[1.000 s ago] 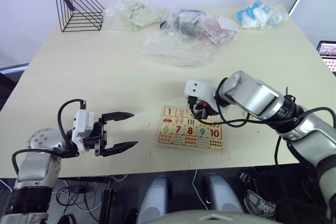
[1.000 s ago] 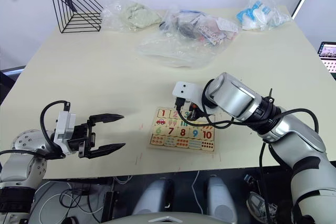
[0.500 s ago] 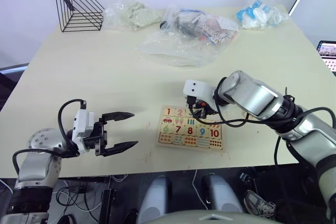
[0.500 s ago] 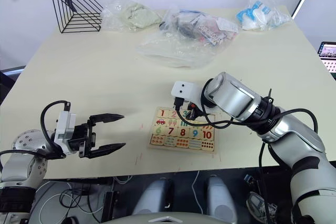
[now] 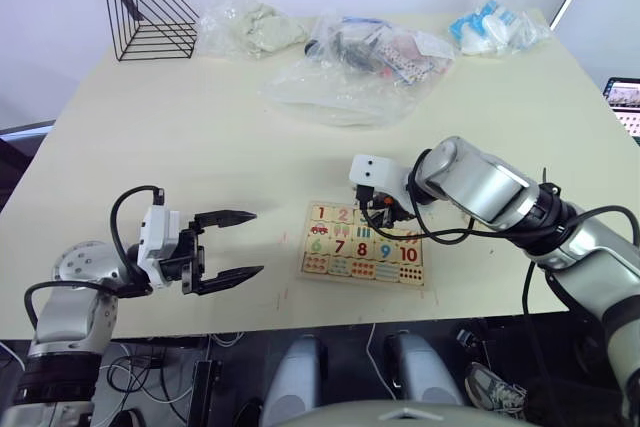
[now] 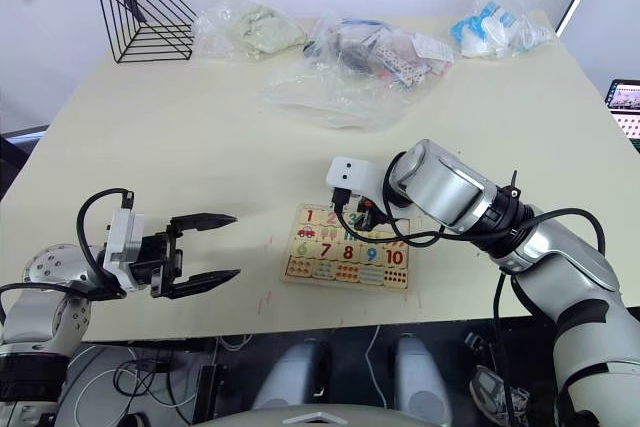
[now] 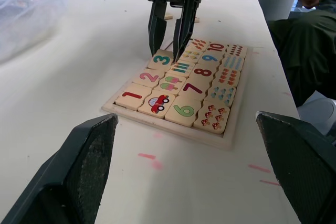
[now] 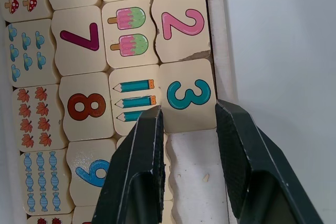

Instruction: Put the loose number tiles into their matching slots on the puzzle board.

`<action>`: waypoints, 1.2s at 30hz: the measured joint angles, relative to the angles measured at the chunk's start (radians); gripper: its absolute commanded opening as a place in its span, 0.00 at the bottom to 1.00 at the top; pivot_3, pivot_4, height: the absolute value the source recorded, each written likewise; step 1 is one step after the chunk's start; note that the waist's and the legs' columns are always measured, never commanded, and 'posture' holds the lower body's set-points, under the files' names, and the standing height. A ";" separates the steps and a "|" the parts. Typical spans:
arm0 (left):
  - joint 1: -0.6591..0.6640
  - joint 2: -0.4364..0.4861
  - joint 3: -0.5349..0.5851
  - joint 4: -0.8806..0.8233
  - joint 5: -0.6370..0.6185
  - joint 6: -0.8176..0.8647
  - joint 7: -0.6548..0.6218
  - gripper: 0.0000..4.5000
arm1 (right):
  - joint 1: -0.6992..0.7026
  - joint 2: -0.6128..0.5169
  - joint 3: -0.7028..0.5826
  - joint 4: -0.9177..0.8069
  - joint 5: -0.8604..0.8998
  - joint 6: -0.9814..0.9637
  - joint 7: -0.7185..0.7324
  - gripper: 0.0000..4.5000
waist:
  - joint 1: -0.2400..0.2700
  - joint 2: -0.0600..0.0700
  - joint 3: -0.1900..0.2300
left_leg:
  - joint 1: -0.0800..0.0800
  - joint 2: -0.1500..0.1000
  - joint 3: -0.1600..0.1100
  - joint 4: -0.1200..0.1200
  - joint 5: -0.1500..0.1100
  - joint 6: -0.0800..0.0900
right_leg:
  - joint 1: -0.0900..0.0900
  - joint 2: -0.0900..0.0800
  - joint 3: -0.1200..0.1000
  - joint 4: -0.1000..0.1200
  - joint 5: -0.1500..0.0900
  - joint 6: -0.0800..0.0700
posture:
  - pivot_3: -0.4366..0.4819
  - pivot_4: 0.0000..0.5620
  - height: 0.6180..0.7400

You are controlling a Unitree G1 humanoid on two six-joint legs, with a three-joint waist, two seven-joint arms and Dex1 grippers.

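The puzzle board [image 5: 306,272] lies near the table's front edge, with number tiles 1 [image 7: 131,96], 2 [image 7: 148,76] and 3 [image 8: 188,94] seated in its number row. My right gripper [image 8: 188,113] hangs over the board, its fingers [image 8: 149,145] closed on the 3 tile. Just past that tile is an empty slot [image 8: 193,182]. A small pale wooden piece [image 7: 167,17] lies on the table beyond this gripper, its face unreadable. My left gripper [image 5: 238,244] is open and holds nothing, hovering left of the board.
A black wire rack [image 5: 150,12] stands at the far left. Clear plastic bags [image 5: 350,62] with contents lie across the back of the table. A person [image 7: 310,3] sits off the table's front edge, toward the right. A screen [image 5: 625,97] is off the right edge.
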 measured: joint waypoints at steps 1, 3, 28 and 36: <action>0.000 0.000 0.000 0.000 0.001 0.000 0.000 1.00 | 0.000 0.000 0.001 0.000 -0.002 -0.002 0.002 0.30 | 0.000 0.000 0.000 | 0.000 0.000 0.000 0.000 0.000 0.000 | 0.000 0.000 0.000 0.000 0.000 0.000 | 0.48 0.27 1.00; -0.001 0.000 0.000 0.000 0.004 0.001 0.001 1.00 | 0.000 -0.005 0.006 0.000 -0.003 -0.009 0.012 0.52 | 0.000 0.000 0.000 | 0.000 0.000 0.000 0.000 0.000 0.000 | 0.000 0.000 0.000 0.000 0.000 0.000 | 0.48 0.27 1.00; -0.019 -0.010 -0.003 0.000 0.009 0.012 0.003 1.00 | 0.255 -0.079 -0.289 -0.048 0.055 -0.271 0.026 0.50 | 0.000 0.000 0.000 | 0.000 0.000 0.000 0.000 0.000 0.000 | 0.000 0.000 0.000 0.000 0.000 0.000 | 0.48 0.27 1.00; -0.018 -0.011 -0.003 -0.001 0.009 0.023 0.003 1.00 | 0.431 -0.041 -0.431 -0.048 0.076 -0.442 -0.013 0.02 | 0.001 0.000 0.000 | 0.000 0.000 0.001 0.000 0.000 0.000 | 0.001 0.000 0.000 0.000 0.000 0.000 | 0.48 0.27 1.00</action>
